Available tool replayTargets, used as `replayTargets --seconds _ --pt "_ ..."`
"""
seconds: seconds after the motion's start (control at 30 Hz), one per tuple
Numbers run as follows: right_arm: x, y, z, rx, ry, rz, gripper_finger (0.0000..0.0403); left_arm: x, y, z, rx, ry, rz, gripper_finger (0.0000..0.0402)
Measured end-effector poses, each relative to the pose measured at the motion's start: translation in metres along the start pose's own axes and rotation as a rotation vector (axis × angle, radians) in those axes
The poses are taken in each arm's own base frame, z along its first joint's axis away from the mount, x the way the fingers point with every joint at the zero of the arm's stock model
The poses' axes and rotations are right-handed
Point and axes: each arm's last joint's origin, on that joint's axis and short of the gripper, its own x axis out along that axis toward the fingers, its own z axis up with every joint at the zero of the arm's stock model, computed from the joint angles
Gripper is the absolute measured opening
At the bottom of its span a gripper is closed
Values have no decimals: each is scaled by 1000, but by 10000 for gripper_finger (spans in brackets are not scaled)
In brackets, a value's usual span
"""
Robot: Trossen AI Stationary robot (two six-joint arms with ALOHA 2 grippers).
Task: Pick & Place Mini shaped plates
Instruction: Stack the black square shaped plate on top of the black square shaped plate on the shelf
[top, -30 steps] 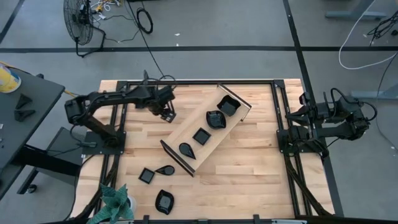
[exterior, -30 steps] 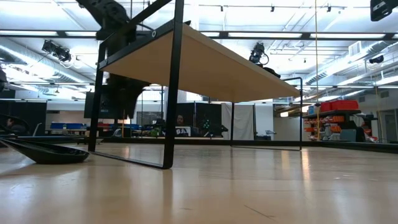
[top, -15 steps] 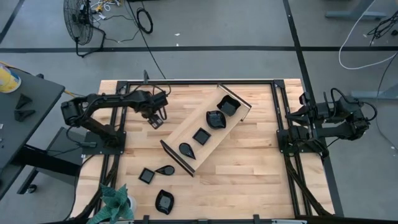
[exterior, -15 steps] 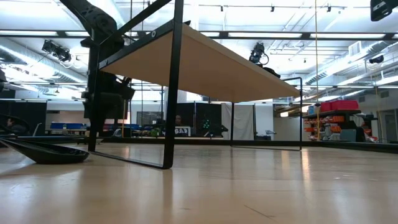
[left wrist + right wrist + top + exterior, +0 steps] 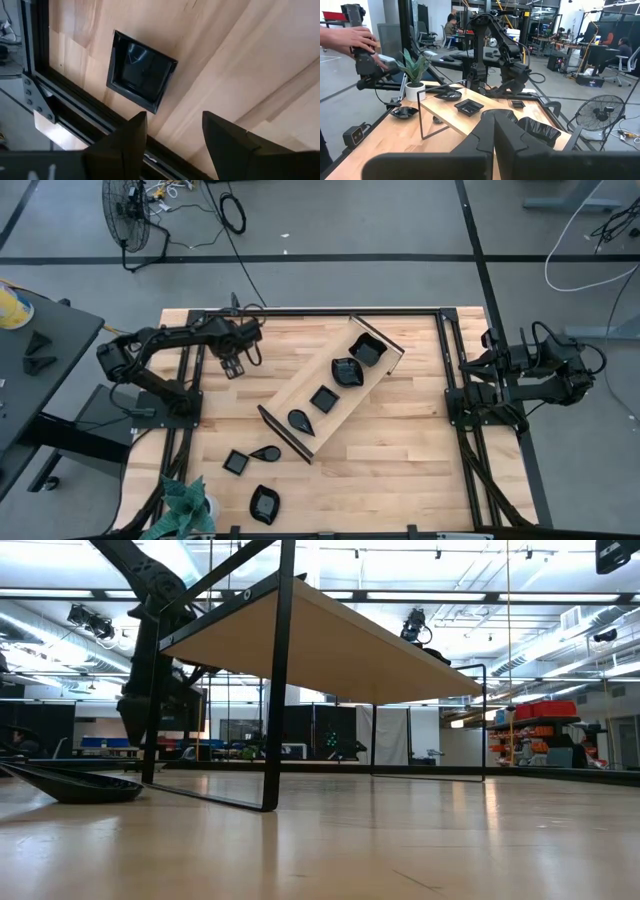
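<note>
Four black mini plates lie in the long wood tray [image 5: 335, 385], which lies slantwise mid-table. Three more rest flat on the table near its front: a square one [image 5: 236, 462], a teardrop [image 5: 266, 452] and a rounded one [image 5: 264, 503]. Another square plate [image 5: 142, 72] lies flat beside the black frame rail, ahead of my left gripper [image 5: 175, 125]. My left gripper [image 5: 233, 366] is open at the far left, pointing down with nothing between its fingers. In the high view the arm hides that plate. My right gripper [image 5: 495, 135] is shut and parked at the table's right side.
Black frame rails [image 5: 190, 380] run along the table's left, right and far sides. A potted plant [image 5: 185, 505] stands at the near left corner. Bare wood lies between the tray and the right rail. A person's hand [image 5: 355, 37] holds a device beyond the table.
My left gripper has moved from beside the tray's far-left side toward the table's left edge, sinking a little and rolling about its own axis. Its fingers have stayed open. No plate has moved.
</note>
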Motion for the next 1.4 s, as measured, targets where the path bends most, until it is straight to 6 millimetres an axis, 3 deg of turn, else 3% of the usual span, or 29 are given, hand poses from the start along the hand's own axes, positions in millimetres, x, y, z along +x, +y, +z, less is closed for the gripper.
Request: replayTargets --seconds 0.4,0.87,1.2,1.4 --pt "0 0 0 0 0 0 10 7 11 2 62 -27 4 197" --pt "0 0 0 0 0 0 10 39 -5 -16 128 2 40 197" --pt "0 0 0 0 0 0 10 48 -11 -19 205 -24 44 197" --pt "0 0 0 0 0 0 10 49 -11 -18 206 -33 43 164"
